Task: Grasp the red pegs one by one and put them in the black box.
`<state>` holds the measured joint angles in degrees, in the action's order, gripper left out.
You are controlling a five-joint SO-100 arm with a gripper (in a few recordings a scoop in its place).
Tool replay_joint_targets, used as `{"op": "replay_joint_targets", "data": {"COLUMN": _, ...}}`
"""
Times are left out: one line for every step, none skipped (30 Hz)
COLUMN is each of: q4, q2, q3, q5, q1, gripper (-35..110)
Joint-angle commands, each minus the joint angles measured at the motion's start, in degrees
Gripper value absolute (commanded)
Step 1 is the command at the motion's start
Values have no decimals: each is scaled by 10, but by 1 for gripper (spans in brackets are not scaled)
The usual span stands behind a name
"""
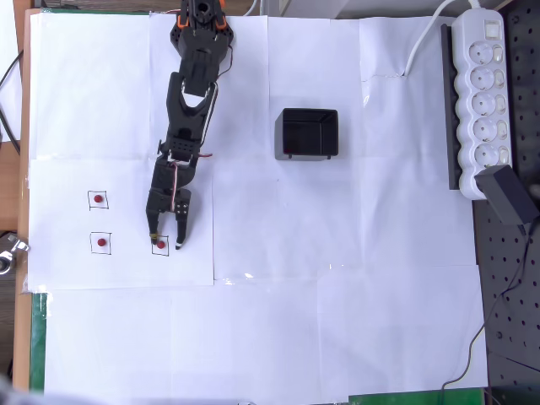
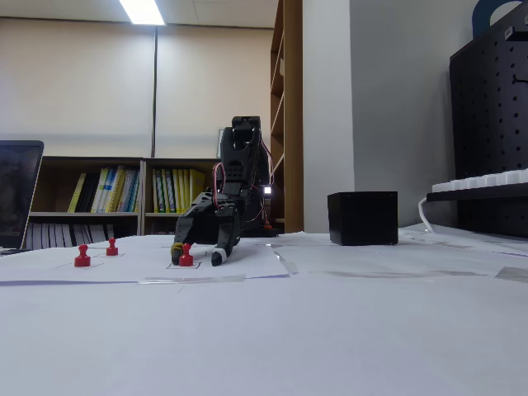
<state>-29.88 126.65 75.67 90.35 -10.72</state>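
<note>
Overhead view: black two-finger gripper point(image 1: 168, 245), jaws parted, straddles a tiny dark-red rigid peg point(image 1: 160, 245) near the desk's left edge; light, likely slippery, best pinched at its narrow stem.

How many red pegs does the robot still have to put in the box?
Three red pegs sit on the paper. The gripper is open around one red peg, not yet lifted. Two other pegs wait in their drawn squares to the left in the overhead view. The black box looks dark inside, so I cannot tell whether any peg is already in it.
</note>
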Motion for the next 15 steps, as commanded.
{"op": "replay_joint_targets", "data": {"q4": -15, "q2": 4, "q3": 42, "q5": -3, "q1": -4, "gripper": 17}}
{"op": "replay_joint_targets", "data": {"q4": -15, "q2": 6, "q3": 45, "q5": -4, "q1": -4, "gripper": 17}}
{"op": "replay_joint_targets", "data": {"q4": -16, "q2": 9, "q3": 47, "q5": -4, "q1": -6, "gripper": 17}}
{"op": "replay_joint_targets", "data": {"q4": -16, "q2": 11, "q3": 50, "q5": -4, "q1": -7, "gripper": 17}}
{"op": "replay_joint_targets", "data": {"q4": -16, "q2": 13, "q3": 53, "q5": -5, "q1": -8, "gripper": 17}}
{"op": "replay_joint_targets", "data": {"q4": -16, "q2": 15, "q3": 54, "q5": -6, "q1": -10, "gripper": 17}}
{"op": "replay_joint_targets", "data": {"q4": -16, "q2": 16, "q3": 55, "q5": -8, "q1": -10, "gripper": 17}}
{"op": "replay_joint_targets", "data": {"q4": -16, "q2": 18, "q3": 56, "q5": -8, "q1": -11, "gripper": 17}}
{"op": "replay_joint_targets", "data": {"q4": -15, "q2": 18, "q3": 57, "q5": -9, "q1": -12, "gripper": 17}}
{"op": "replay_joint_targets", "data": {"q4": -13, "q2": 20, "q3": 60, "q5": -9, "q1": -14, "gripper": 17}}
{"op": "replay_joint_targets", "data": {"q4": -13, "q2": 21, "q3": 62, "q5": -9, "q1": -15, "gripper": 16}}
{"op": "replay_joint_targets", "data": {"q4": -12, "q2": 22, "q3": 63, "q5": -9, "q1": -16, "gripper": 15}}
{"op": "replay_joint_targets", "data": {"q4": -12, "q2": 22, "q3": 63, "q5": -9, "q1": -16, "gripper": 15}}
{"op": "replay_joint_targets", "data": {"q4": -11, "q2": 22, "q3": 63, "q5": -11, "q1": -17, "gripper": 13}}
{"op": "replay_joint_targets", "data": {"q4": -10, "q2": 22, "q3": 63, "q5": -11, "q1": -17, "gripper": 13}}
